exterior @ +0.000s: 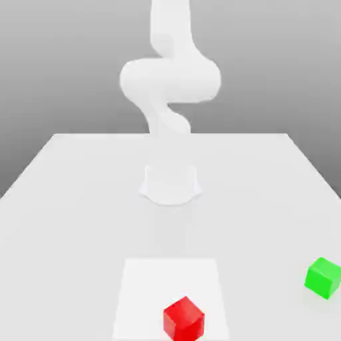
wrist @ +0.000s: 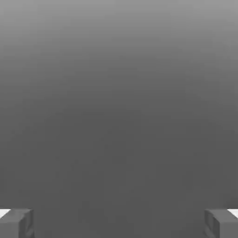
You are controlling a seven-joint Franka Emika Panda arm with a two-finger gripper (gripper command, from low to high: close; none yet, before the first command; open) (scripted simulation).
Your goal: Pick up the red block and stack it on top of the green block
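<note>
The red block point(exterior: 183, 318) is a small cube resting on the white table point(exterior: 66, 200) near its front edge, about in the middle. The green block point(exterior: 324, 277), a cube of the same size, sits apart from it toward the exterior view's right. In the hand view my gripper point(wrist: 119, 224) is open: its two grey fingertips point(wrist: 16, 224) stand far apart with nothing between them and only a grey backdrop ahead. The white arm point(exterior: 170, 80) rises from its base point(exterior: 170, 183) and bends high above the table, well away from both blocks.
A paler square patch point(exterior: 143, 283) marks the table under the red block. The arm's round base stands mid-table behind the blocks. The table's edges run along the exterior view's left and right.
</note>
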